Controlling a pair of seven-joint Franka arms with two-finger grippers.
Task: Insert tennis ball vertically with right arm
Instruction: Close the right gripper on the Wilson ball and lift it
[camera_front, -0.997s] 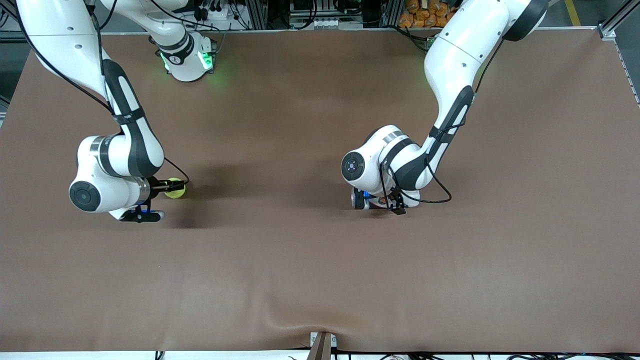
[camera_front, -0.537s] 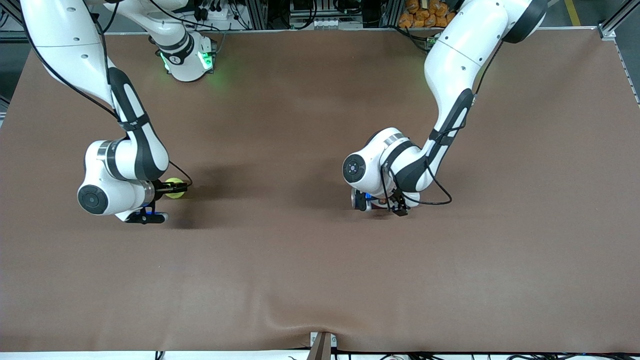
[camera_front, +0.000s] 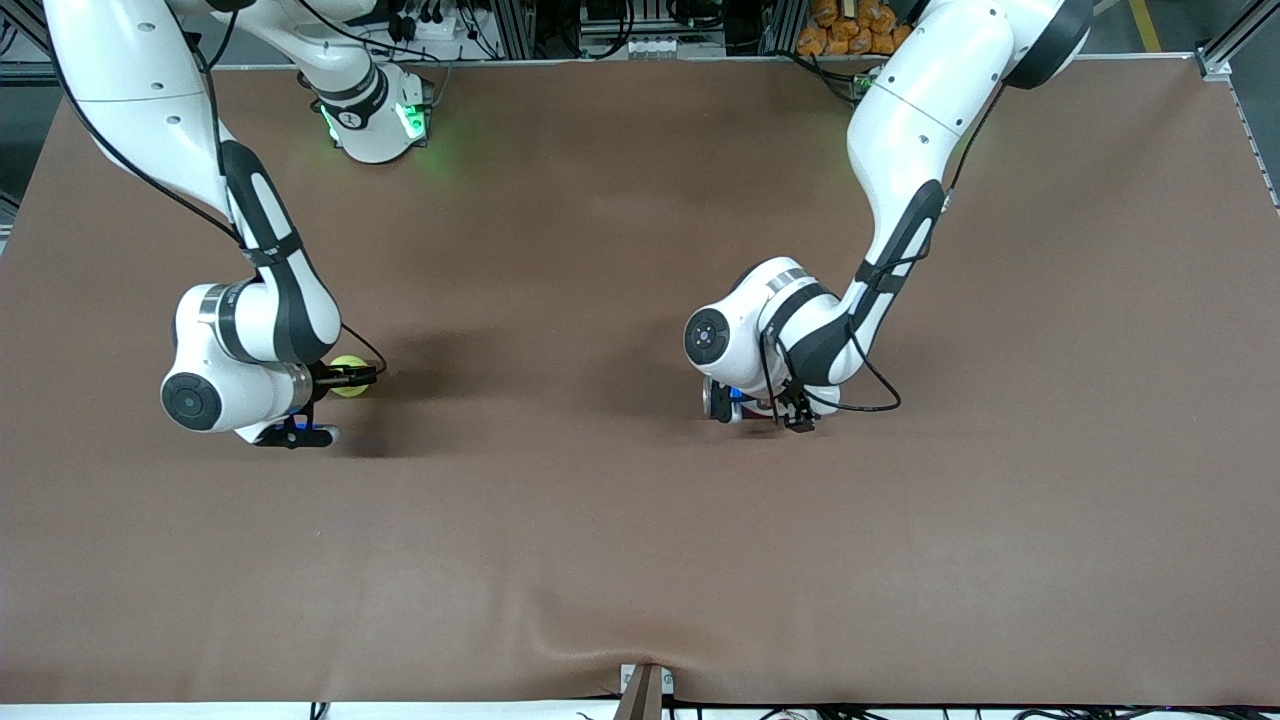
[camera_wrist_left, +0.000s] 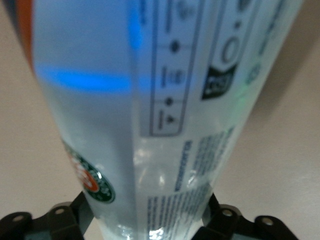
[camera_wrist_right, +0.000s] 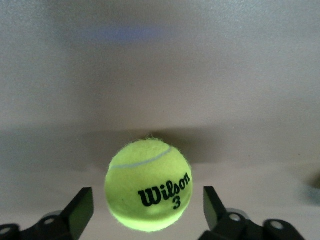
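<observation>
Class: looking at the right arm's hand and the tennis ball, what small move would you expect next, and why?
Probably closing the right hand on the tennis ball: the ball lies on the table between its fingers, with gaps showing on both sides, so it is not yet gripped.

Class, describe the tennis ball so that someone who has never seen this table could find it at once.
Start at the brown table and go toward the right arm's end. The ball sits on the table between the right gripper's fingers. It is bright yellow-green, printed "Wilson 3", the only round thing there.
</observation>
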